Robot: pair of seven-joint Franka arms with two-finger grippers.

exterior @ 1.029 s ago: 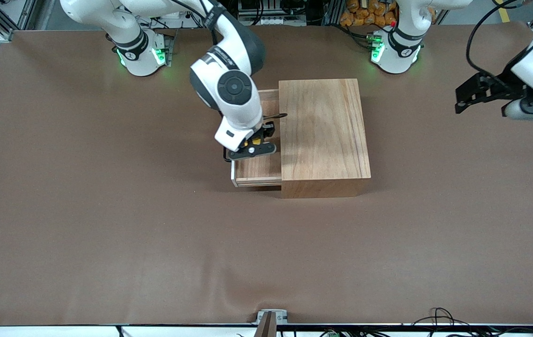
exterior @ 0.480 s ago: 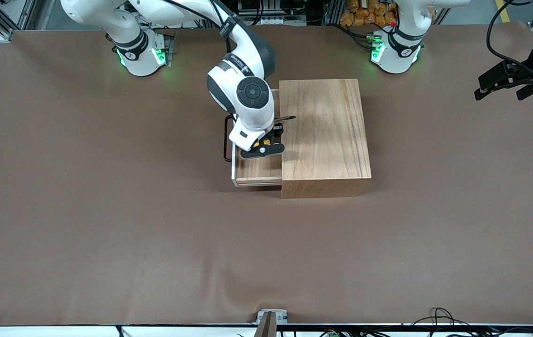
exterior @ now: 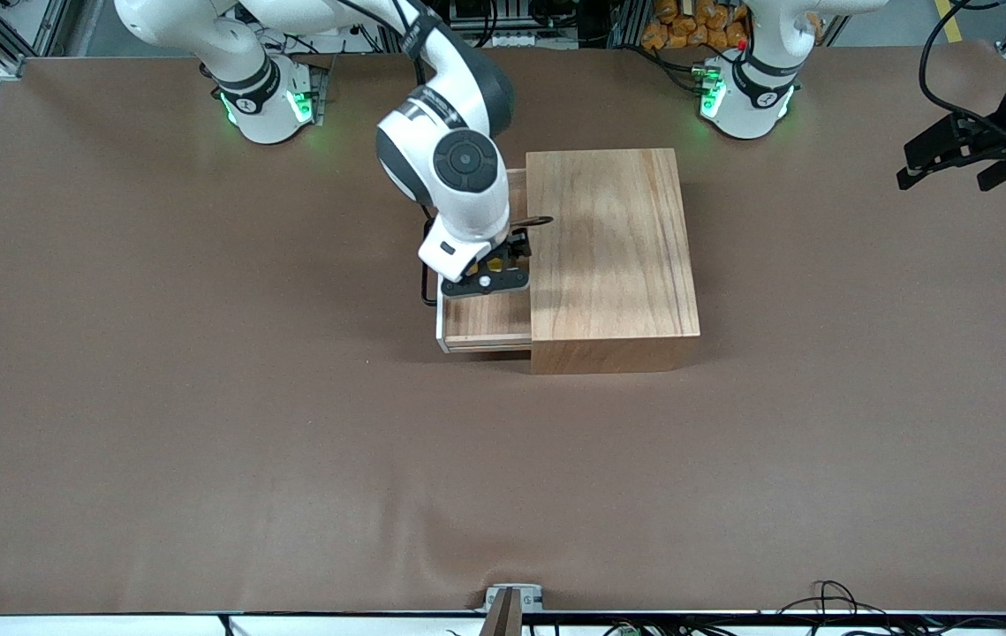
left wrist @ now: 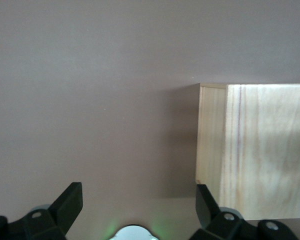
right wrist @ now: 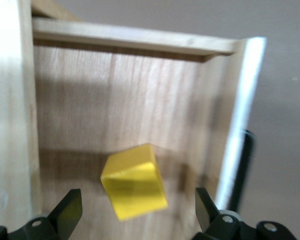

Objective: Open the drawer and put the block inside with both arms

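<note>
The drawer stands pulled out of the wooden box toward the right arm's end of the table, with its black wire handle outermost. My right gripper hangs open over the drawer. In the right wrist view the yellow block lies tilted in the drawer, between the open fingers of my right gripper and touching neither. The drawer's white front edge is beside it. My left gripper waits open and empty above the table at the left arm's end.
In the left wrist view my left gripper is over bare brown table, with the wooden box ahead. The arms' green-lit bases stand along the table's edge farthest from the front camera.
My right gripper has opened and let go of the block over the drawer, then drawn slightly back. The left arm swung farther toward its end of the table, then stopped.
</note>
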